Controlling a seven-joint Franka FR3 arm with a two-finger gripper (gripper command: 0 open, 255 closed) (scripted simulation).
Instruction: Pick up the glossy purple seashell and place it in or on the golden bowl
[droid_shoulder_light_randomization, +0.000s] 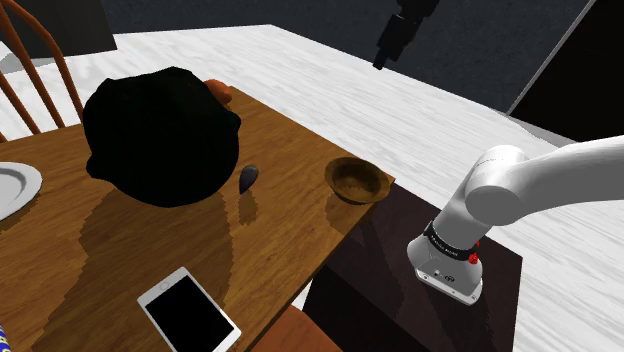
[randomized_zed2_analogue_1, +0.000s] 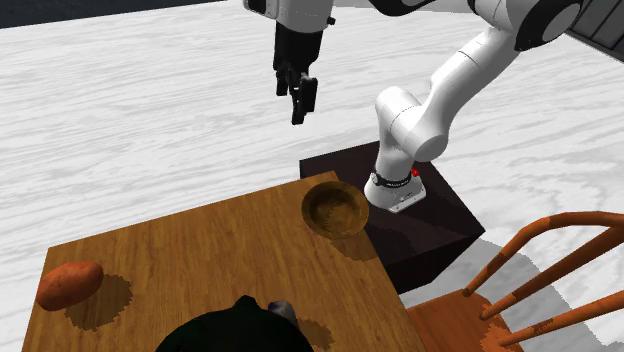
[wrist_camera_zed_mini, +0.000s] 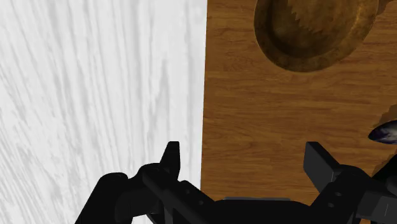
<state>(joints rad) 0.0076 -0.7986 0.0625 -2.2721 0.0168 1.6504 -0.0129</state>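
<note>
The seashell (droid_shoulder_light_randomization: 246, 178) is small, dark and purplish, lying on the wooden table (droid_shoulder_light_randomization: 290, 140) beside a big black lump (droid_shoulder_light_randomization: 160, 135). It also shows at the lump's edge as the seashell (randomized_zed2_analogue_1: 283, 310), and as the seashell (wrist_camera_zed_mini: 385, 132) off to the side of one finger. The brown-gold bowl (droid_shoulder_light_randomization: 357, 180) stands near the table corner closest to the stand; bowl (randomized_zed2_analogue_1: 335, 210), bowl (wrist_camera_zed_mini: 312, 32). My gripper (droid_shoulder_light_randomization: 385, 55) hangs high above the table's far edge, open and holding nothing; gripper (randomized_zed2_analogue_1: 300, 100), gripper (wrist_camera_zed_mini: 247, 159).
An orange sweet potato (randomized_zed2_analogue_1: 70, 283) lies at the table's far corner. A white phone (droid_shoulder_light_randomization: 188, 310) and a plate (droid_shoulder_light_randomization: 12, 185) sit toward the shoulder view's lower left. Wooden chairs (randomized_zed2_analogue_1: 540, 270) stand by the table. The dark stand (droid_shoulder_light_randomization: 420, 290) adjoins the bowl's corner. White floor surrounds everything.
</note>
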